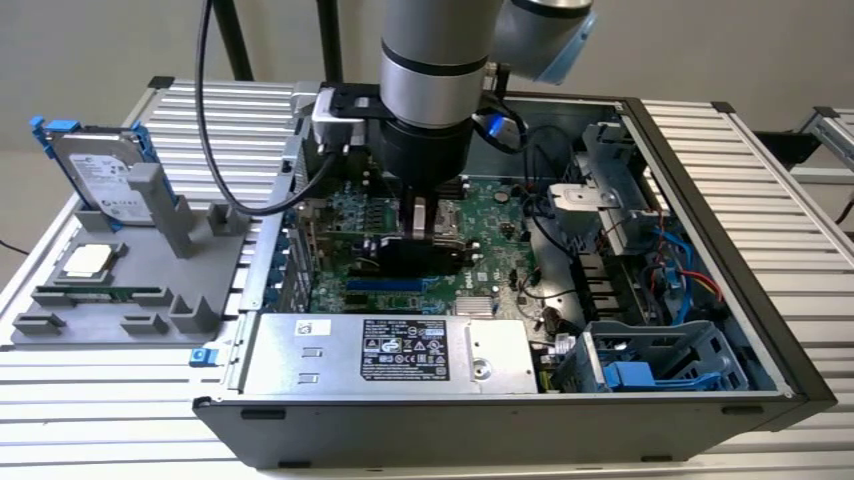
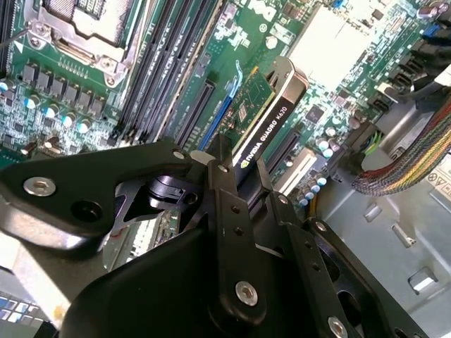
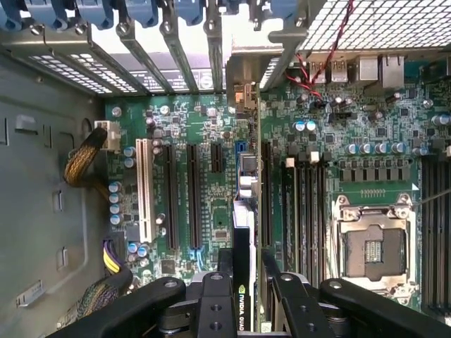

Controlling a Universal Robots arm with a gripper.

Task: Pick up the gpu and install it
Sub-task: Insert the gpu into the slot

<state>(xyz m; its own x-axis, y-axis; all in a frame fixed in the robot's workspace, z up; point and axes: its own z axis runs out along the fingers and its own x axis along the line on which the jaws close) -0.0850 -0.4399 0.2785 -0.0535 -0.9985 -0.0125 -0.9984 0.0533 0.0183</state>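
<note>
One card, the gpu [image 3: 243,239], was held edge-on between the fingers of the gripper [image 3: 243,282], which were closed against its two faces; the black cooler edge and green board were seen in both wrist views [image 2: 264,123]. The gpu was positioned low over the motherboard [image 3: 204,120], apparently aligned along a long expansion slot [image 3: 266,190], with its far end towards the rear slot covers [image 3: 176,42]. Whether the edge connector had entered the slot could not be told. The step in hand was judged to be installation: pick-up completed, seating under way or imminent. A straight downward press, with the card kept parallel to the slot, was judged to be called for. In the exterior view the arm [image 1: 427,80] was seen reaching into the open computer case [image 1: 747,250]; well apart, a hard drive [image 1: 100,175] stood on a grey fixture tray [image 1: 134,325].
</note>
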